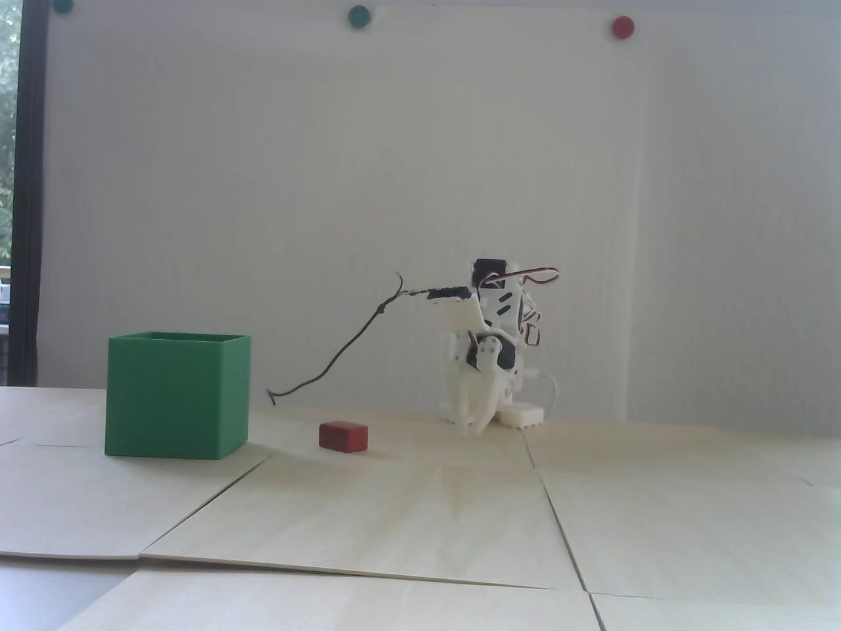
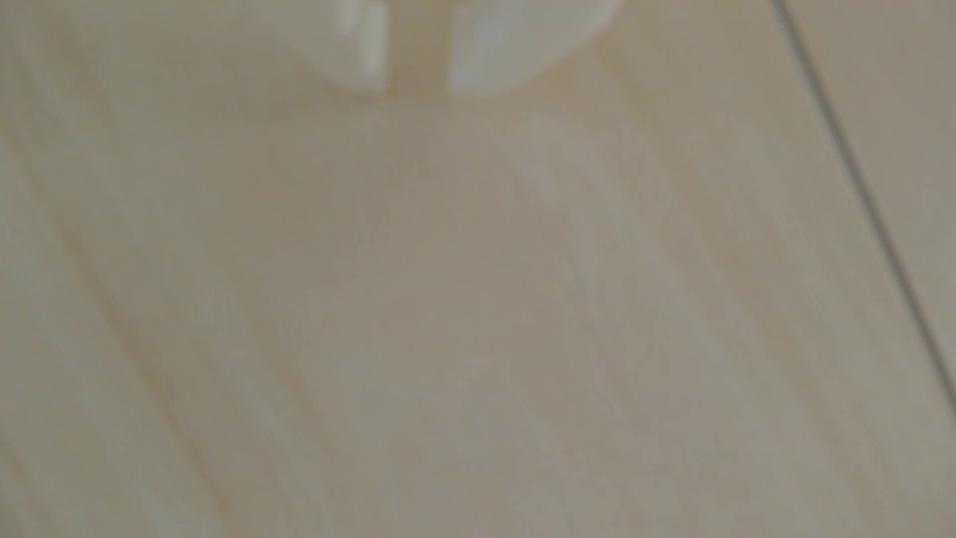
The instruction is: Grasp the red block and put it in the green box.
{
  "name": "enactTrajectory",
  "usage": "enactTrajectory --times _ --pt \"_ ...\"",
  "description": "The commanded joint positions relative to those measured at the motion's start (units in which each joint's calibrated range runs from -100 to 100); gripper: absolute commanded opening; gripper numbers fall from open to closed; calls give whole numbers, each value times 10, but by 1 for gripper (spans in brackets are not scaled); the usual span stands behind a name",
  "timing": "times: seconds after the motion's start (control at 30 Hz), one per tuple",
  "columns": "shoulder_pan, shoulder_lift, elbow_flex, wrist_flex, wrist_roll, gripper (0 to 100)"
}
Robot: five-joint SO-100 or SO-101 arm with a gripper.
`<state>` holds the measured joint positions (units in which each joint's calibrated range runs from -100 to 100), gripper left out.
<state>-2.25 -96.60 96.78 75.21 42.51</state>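
— What is shown in the fixed view?

— A pale wooden table (image 1: 420, 499), laid in panels with thin seams, is seen from low down. The green box (image 1: 177, 397) is set on it at the left, upright, its open top just visible. The red block (image 1: 343, 436) is laid flat on the table just right of the box, apart from it, with a strip of bare wood between them.

— And the arm?

— The white arm (image 1: 496, 315) is folded low at the back of the table, right of the block and farther from the camera. The claw (image 1: 476, 427) is pointed down, its tips just above or at the table surface; which of the two cannot be told. Nothing is held in it. The block is left well clear of it, to its left. A thin black cable (image 1: 348, 345) is trailed from the arm down toward the table behind the box. Two green dots (image 1: 359, 16) and a red dot (image 1: 622, 26) are fixed on the white wall.

— What is given by the wrist view?

— Blurred wood grain is shown, with one dark seam (image 2: 874, 207) running down the right side. The claw (image 2: 416, 88) is seen at the top edge: two white fingers (image 2: 362, 46) are parted by a narrow gap, through which only bare table is seen. Neither block nor box is caught here.
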Motion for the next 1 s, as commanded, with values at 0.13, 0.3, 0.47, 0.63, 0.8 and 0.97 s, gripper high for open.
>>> enactTrajectory --times 0.13,0.3,0.47,0.63,0.8,0.97 --pt "-5 -12 5 20 -1 3" --pt "-5 -12 5 20 -1 3" --pt "-5 -12 5 20 -1 3" --pt "-5 -12 5 20 -1 3" --pt "-5 -12 5 20 -1 3" --pt "-6 -5 6 21 -1 3"
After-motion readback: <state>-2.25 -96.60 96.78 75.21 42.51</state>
